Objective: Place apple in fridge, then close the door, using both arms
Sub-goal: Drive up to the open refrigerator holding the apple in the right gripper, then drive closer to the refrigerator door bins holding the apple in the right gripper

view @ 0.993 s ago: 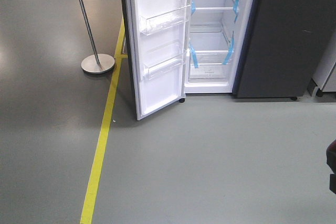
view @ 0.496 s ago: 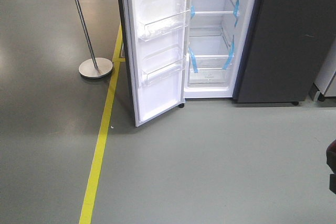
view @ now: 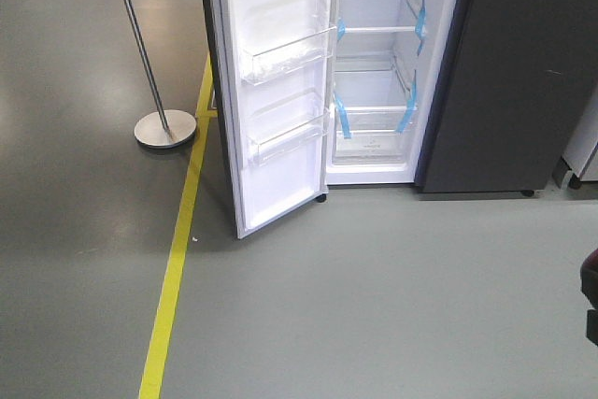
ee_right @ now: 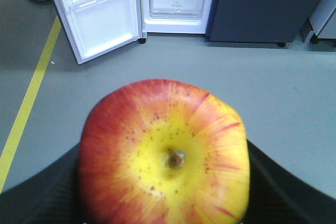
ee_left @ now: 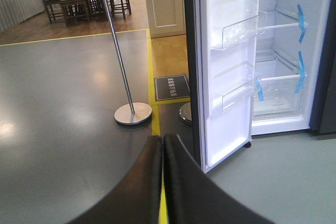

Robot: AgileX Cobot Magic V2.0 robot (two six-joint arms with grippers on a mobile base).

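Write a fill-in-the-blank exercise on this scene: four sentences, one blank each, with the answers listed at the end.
1. The apple, held in the right gripper, shows a ___ patch around its stem.
2. The fridge has its door standing ___.
3. The left gripper holds nothing, and its jaws are ___.
4. Strips of ___ tape are stuck on the shelves inside.

Missing words: yellow; open; shut; blue.
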